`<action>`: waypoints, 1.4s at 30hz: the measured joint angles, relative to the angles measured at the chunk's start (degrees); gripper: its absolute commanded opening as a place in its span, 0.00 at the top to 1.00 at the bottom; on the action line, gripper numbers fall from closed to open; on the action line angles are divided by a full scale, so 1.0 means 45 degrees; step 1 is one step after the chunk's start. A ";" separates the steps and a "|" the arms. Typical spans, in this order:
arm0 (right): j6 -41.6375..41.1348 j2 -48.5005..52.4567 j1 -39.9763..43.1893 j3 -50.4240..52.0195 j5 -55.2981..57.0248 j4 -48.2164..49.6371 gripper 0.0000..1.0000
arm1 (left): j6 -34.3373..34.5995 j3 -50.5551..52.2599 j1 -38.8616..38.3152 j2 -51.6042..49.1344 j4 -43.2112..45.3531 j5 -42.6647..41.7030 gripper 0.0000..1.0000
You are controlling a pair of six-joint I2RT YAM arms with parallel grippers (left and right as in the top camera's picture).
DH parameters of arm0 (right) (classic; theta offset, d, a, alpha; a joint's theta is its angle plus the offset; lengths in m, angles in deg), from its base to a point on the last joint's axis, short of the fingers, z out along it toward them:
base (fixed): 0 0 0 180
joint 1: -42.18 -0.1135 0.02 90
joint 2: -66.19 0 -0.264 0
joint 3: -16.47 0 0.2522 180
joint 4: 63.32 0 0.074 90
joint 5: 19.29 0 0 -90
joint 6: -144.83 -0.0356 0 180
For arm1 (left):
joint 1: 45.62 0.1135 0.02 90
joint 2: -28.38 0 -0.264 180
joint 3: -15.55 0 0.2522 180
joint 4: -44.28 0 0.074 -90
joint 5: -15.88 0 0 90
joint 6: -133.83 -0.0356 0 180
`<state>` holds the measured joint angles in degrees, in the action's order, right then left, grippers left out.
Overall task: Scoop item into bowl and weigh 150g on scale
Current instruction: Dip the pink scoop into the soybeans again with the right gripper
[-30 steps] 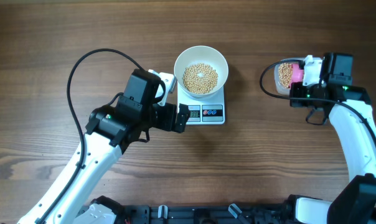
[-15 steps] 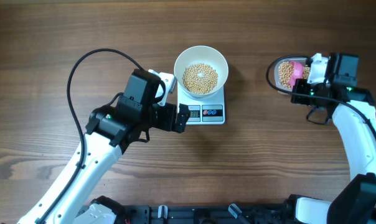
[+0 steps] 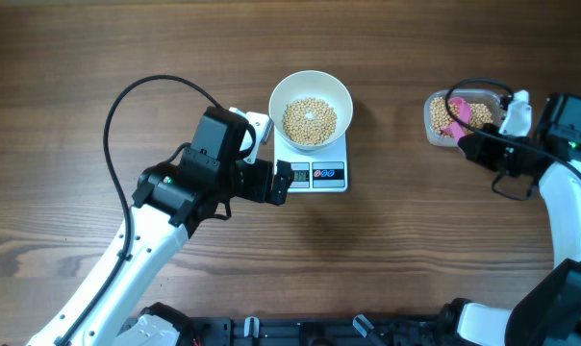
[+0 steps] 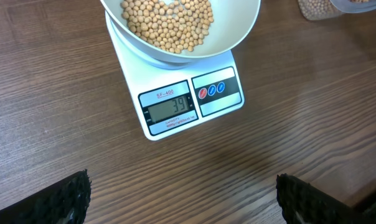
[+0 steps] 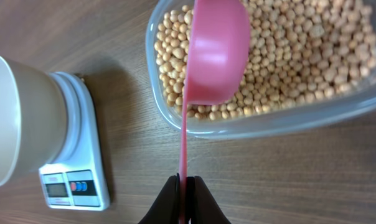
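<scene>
A white bowl [image 3: 311, 80] holding tan beans [image 3: 310, 119] stands on the white scale [image 3: 319, 176]. In the left wrist view the scale [image 4: 194, 99] has a lit display, and the bowl [image 4: 238, 37] and its beans [image 4: 169, 25] sit at the top. My left gripper [image 3: 283, 182] is open just left of the scale's front, its fingers [image 4: 70, 199] wide apart over bare wood. My right gripper [image 5: 185, 199] is shut on the thin handle of a pink scoop [image 5: 216, 53]. The scoop's cup is turned on its side over the beans in the clear tub [image 5: 269, 122].
The clear tub [image 3: 433, 130] of beans sits at the far right of the wooden table, with the pink scoop [image 3: 457, 113] and my right gripper [image 3: 468, 142] over it. A black cable [image 3: 127, 106] loops above my left arm.
My right arm has turned its gripper, keeping the pink scoop over the tub. The left arm, bowl and scale have not moved.
</scene>
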<state>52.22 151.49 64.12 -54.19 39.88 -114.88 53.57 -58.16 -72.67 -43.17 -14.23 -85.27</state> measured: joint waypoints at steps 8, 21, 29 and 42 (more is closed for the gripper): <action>-0.0291 0.0544 0.1107 0.0563 -0.1302 0.0015 0.96 | 0.0000 0.0000 0.0000 0.0000 0.0000 0.0000 0.00; -0.0855 0.0704 0.3434 0.0641 -0.4770 0.0180 0.96 | 0.0000 0.0000 0.0000 0.0000 0.0000 0.0000 0.00; -0.0865 0.0714 0.4124 0.0641 -0.6353 0.0180 0.96 | 0.0000 0.0000 0.0000 0.0000 0.0000 0.0000 0.00; -0.0962 0.0719 0.4614 0.0641 -0.9704 0.0126 0.96 | 0.0000 0.0000 0.0000 0.0000 0.0000 0.0000 0.00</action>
<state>47.89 154.72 84.88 -51.31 -3.79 -114.31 53.57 -58.16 -72.67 -43.17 -14.23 -85.27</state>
